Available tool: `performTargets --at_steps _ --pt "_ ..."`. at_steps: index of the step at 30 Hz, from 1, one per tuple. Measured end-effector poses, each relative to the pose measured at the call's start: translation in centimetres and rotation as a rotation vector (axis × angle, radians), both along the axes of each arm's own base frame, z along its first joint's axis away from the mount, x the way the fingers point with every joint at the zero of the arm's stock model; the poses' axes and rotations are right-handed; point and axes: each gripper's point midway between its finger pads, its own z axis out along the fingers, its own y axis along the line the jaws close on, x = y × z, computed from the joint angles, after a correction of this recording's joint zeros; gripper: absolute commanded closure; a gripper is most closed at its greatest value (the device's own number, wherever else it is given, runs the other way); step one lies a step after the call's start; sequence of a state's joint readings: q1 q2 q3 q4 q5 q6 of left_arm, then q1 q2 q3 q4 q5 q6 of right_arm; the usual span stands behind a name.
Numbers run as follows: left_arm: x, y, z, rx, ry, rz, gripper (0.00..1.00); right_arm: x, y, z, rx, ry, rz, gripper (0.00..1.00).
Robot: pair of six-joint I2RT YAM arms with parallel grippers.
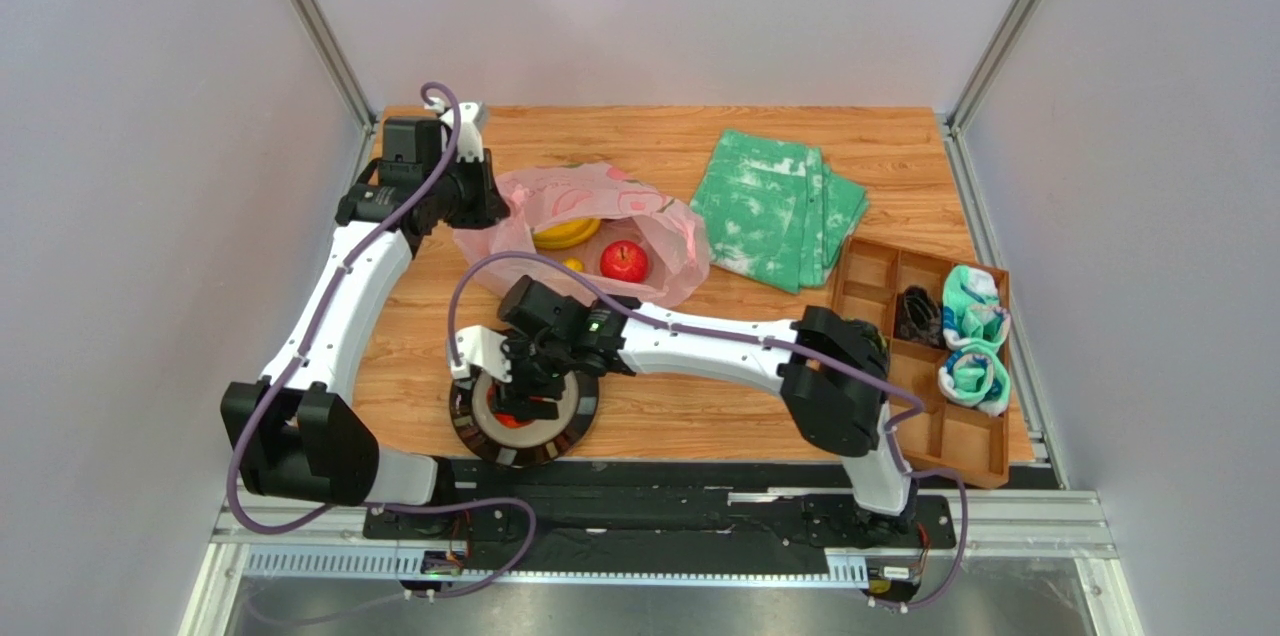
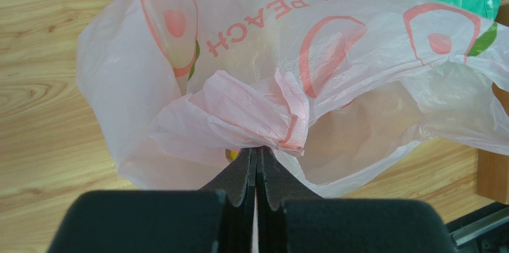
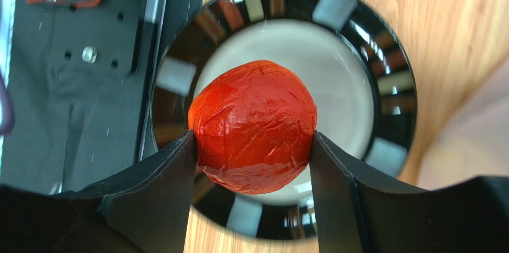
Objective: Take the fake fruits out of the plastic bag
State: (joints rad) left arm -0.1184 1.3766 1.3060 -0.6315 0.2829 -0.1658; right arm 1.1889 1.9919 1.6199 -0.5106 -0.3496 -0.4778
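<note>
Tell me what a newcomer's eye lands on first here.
The right gripper clasps a crinkled red-orange fruit over a dark plate at the near edge of the table. Farther back, the left gripper pinches a bunched fold of the pink bag, where a banana and red apple lie.

Crinkly translucent pink plastic bag [image 1: 661, 216], peach prints, crumpled on counter [image 1: 706, 404], mouth open; bunched edge pinched in left tool [image 2: 257, 157]. Inside: yellow plastic banana [image 1: 567, 233], glossy red apple [image 1: 624, 261]. Outside bag: wrinkled orange-red round fruit [image 3: 254, 116], clamped in right tool [image 3: 252, 139], over dark round plate [image 3: 382, 86].
</note>
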Motion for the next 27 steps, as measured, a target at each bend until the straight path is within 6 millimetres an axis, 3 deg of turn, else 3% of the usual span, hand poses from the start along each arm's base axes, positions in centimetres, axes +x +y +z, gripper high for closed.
performTargets --at_steps 2,4,6,7,12,16,19,21,24,25,27 --pt "0.1 0.4 0.0 -0.005 0.002 0.015 1.00 0.0 1.2 -0.7 0.004 0.000 0.002 0.64" --pt "0.1 0.5 0.0 -0.009 0.004 0.020 1.00 0.2 2.0 -1.2 0.007 -0.002 0.001 0.47" --pt "0.0 0.5 -0.1 -0.013 0.007 0.020 1.00 0.4 2.5 -1.5 0.009 -0.002 0.000 0.19" --pt "-0.1 0.5 -0.1 -0.015 0.008 0.019 1.00 0.4 2.8 -1.7 0.011 0.000 -0.002 0.00" --pt "-0.3 0.6 -0.1 -0.018 0.008 0.017 1.00 0.9 2.7 -1.7 0.008 0.000 -0.026 0.00" --pt "-0.6 0.5 0.3 -0.026 -0.004 0.015 1.00 1.4 0.6 0.1 0.012 -0.010 -0.054 0.02" --pt "-1.4 0.5 0.3 -0.033 -0.008 0.017 1.00 2.6 -2.3 4.5 0.049 -0.018 -0.111 0.07" --pt "-2.1 0.5 0.4 -0.040 -0.010 0.020 1.00 4.2 -4.3 8.9 0.129 -0.008 -0.185 0.13" --pt "-2.9 0.5 0.9 -0.047 -0.029 0.015 1.00 8.4 -8.3 15.4 0.269 -0.005 -0.352 0.30" --pt "-3.1 0.4 1.1 -0.050 -0.037 0.011 1.00 9.9 -9.5 16.8 0.299 -0.018 -0.405 0.37" --pt "-3.8 0.2 1.4 -0.063 -0.048 -0.003 1.00 12.7 -11.5 18.1 0.326 -0.056 -0.496 0.40"
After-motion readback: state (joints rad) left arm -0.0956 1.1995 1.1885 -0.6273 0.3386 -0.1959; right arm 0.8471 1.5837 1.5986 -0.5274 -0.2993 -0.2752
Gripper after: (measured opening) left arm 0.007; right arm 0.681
